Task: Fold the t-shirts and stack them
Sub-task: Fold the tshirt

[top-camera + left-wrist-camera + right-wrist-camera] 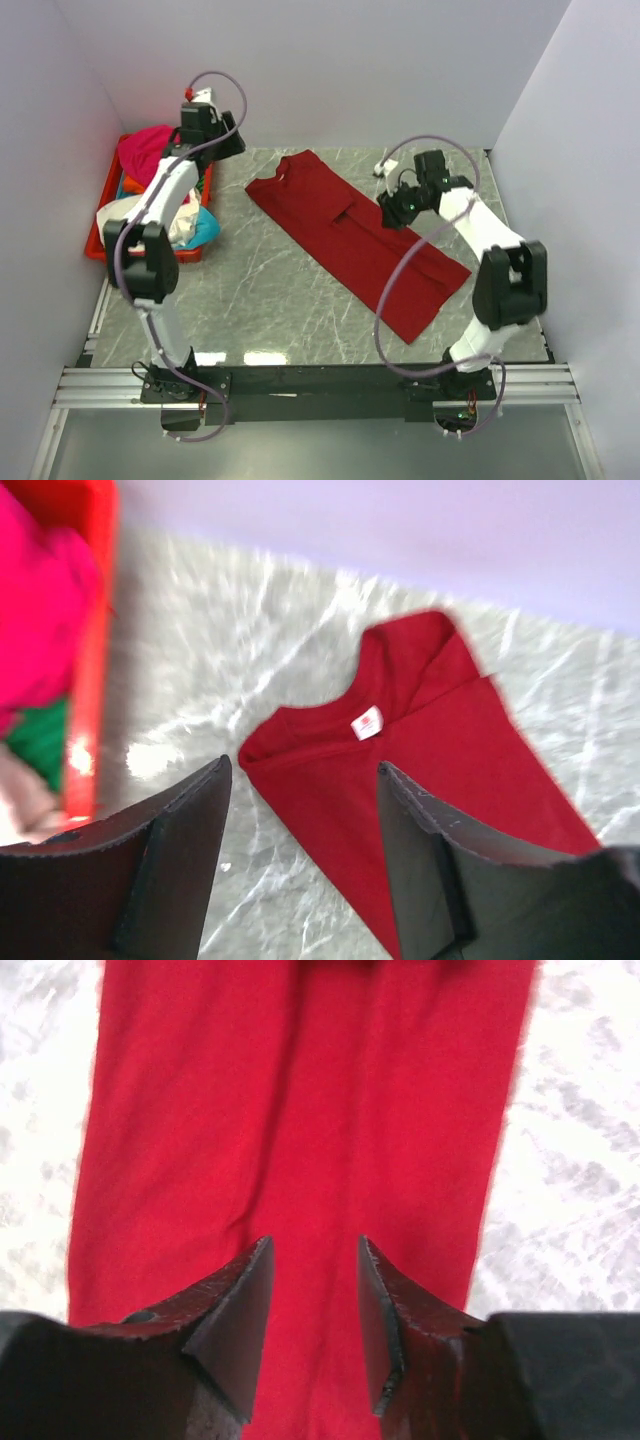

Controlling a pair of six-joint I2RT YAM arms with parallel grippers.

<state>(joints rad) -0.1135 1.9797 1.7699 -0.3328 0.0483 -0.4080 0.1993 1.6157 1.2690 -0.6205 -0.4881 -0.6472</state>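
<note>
Big dark red cloth t-shirt point(355, 240) lay as a long strip diagonally across the grey marbled bench point(250, 300). Left pincer point(303, 775) and right pincer point(315, 1255) both gaped open, empty (nothing pinched). Floppy, light stuff, so I'd grab the hem corners.

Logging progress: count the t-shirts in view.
5 at least: the dark red shirt spread on the table; magenta, orange, cream-white and cyan heaped in the red crate. More may be buried there.
</note>
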